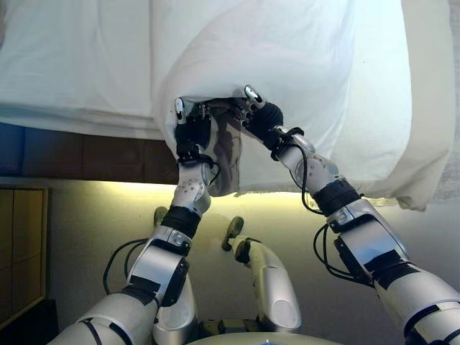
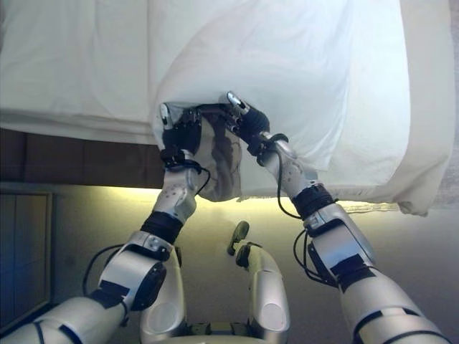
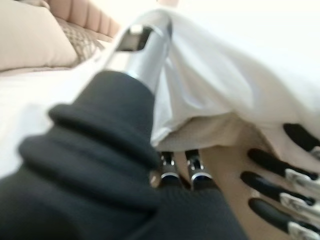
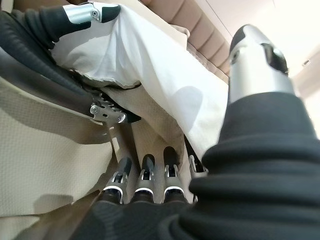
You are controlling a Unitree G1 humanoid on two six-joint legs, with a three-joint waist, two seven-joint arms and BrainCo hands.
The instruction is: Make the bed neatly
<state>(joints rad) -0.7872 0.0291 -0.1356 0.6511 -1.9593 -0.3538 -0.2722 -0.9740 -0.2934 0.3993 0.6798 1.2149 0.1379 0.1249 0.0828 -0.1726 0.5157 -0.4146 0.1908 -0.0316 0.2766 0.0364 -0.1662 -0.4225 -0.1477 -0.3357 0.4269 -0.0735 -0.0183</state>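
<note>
Smooth matt white cloth duvet (image 1: 287, 65); padded fabric headboard (image 4: 195, 25)

Both silver-grey arms reach up and forward, their forearms converging so that the two hands meet close together, side by side. The left hand under its dark ribbed cover (image 1: 191, 128) rises almost straight from a vertical forearm; its silver thumb stands up apart, and its dark-tipped fingers (image 3: 192, 169) reach out open, with the fold of white fabric (image 1: 273, 65) between thumb and fingers. The right hand with the same dark ribbed cover (image 1: 260, 115) comes in slantwise from the lower right, wrist bent toward the left hand; its thumb juts upward while its fingers (image 4: 145, 182) reach out open under the same fabric edge.
</note>
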